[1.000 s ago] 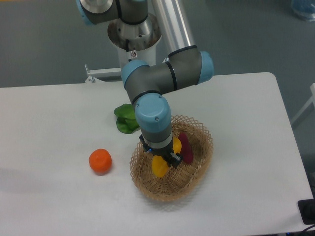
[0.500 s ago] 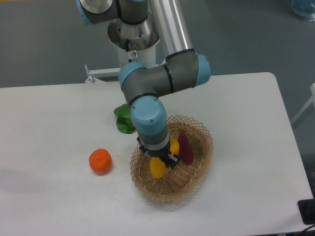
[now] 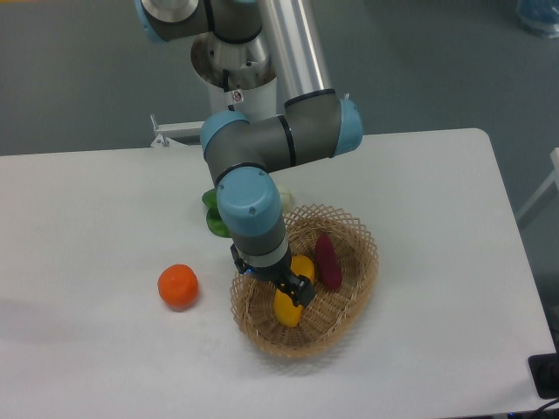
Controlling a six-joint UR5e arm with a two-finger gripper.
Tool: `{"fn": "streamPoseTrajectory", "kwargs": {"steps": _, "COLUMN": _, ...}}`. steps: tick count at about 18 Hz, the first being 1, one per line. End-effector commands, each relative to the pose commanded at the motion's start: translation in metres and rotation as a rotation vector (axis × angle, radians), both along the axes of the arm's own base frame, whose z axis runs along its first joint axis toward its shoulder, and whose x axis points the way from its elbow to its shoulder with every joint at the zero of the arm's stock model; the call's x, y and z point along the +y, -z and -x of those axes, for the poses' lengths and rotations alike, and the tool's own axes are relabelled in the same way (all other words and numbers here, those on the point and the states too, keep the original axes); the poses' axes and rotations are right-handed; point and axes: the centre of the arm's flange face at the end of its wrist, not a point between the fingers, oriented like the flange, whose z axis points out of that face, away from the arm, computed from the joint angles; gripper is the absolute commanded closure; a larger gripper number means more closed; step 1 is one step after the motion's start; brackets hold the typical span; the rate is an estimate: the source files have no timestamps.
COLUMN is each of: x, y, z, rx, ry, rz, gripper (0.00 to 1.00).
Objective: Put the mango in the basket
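Observation:
The yellow mango lies on the floor of the wicker basket, left of centre and slightly slanted. My gripper points down just over the mango's middle. Its dark fingers straddle the fruit loosely, and it looks open. The wrist hides the basket's rear left rim and the fingers hide the mango's middle.
A dark purple-red oblong fruit rests in the basket to the right of the mango. A round orange fruit sits on the white table left of the basket. A green leafy item lies behind the basket, partly hidden by the arm.
The arm has shifted left and slightly up while the mango stayed in the basket, so the mango has been let go.

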Motion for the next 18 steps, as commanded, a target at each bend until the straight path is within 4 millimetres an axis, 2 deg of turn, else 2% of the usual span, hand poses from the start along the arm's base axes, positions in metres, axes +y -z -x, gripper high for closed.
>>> {"fn": "streamPoseTrajectory", "kwargs": {"steps": 2, "x": -0.002, "y": -0.005, "z": 0.008, "rx": 0.01, "ry": -0.012, "rz": -0.012, "gripper": 0.0}}
{"fn": "streamPoseTrajectory", "kwargs": {"steps": 7, "x": -0.022, "y": -0.03, "z": 0.047, "rx": 0.031, "ry": -0.062, "rz": -0.043, "gripper": 0.0}}
{"fn": "streamPoseTrajectory", "kwargs": {"steps": 10, "x": -0.022, "y": -0.043, "z": 0.062, "rx": 0.055, "ry": -0.003, "rz": -0.045, "gripper": 0.0}}
{"fn": "streamPoseTrajectory", "kwargs": {"steps": 18, "x": -0.043, "y": -0.061, "z": 0.114, "rx": -0.007, "ry": 0.043, "rz": 0.005, "gripper": 0.0}}
